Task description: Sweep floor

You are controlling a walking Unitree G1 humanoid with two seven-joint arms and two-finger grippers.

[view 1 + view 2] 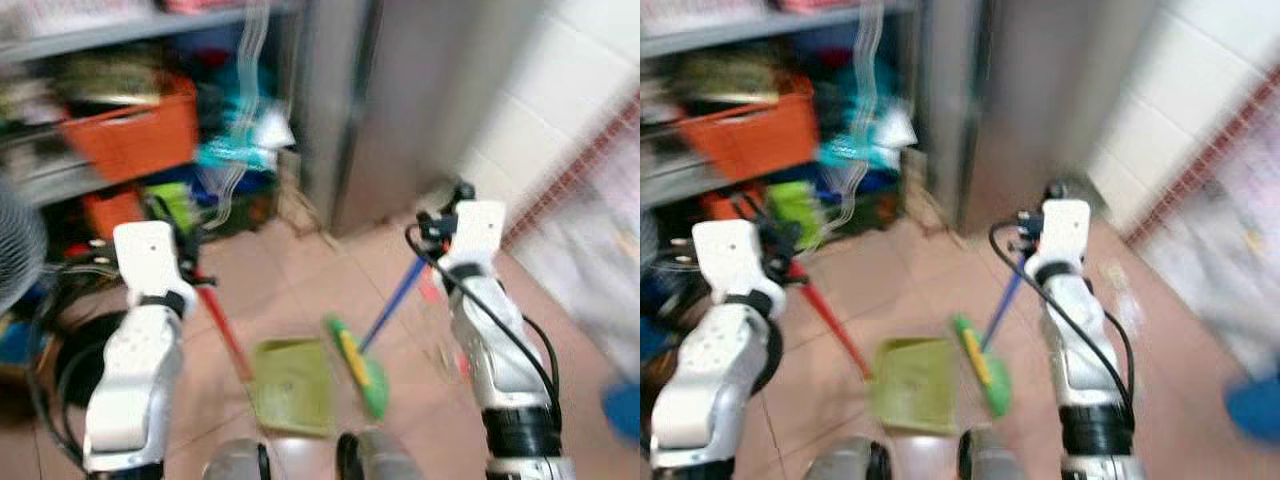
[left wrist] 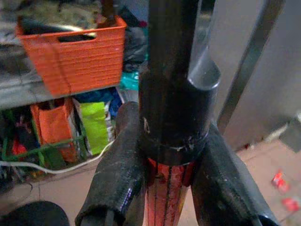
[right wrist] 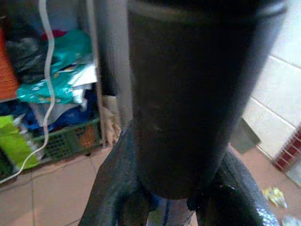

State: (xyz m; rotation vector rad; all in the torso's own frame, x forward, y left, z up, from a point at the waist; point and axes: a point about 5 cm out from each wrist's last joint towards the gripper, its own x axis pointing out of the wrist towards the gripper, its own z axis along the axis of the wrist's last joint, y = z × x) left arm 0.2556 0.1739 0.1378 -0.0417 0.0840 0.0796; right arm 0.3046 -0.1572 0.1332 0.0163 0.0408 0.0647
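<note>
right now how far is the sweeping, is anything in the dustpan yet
Done: both tools are in hand. The left gripper is shut on the red dustpan handle, the right gripper on the blue broom handle. In hand: the green broom head sits by the green dustpan; blur hides whether it holds anything. Left: small scraps still lie on the tiles near the wall.

No legible txt, labels or nos. anywhere.

Head views blurred — shelf clutter (image 1: 120, 110) unreadable.
</note>
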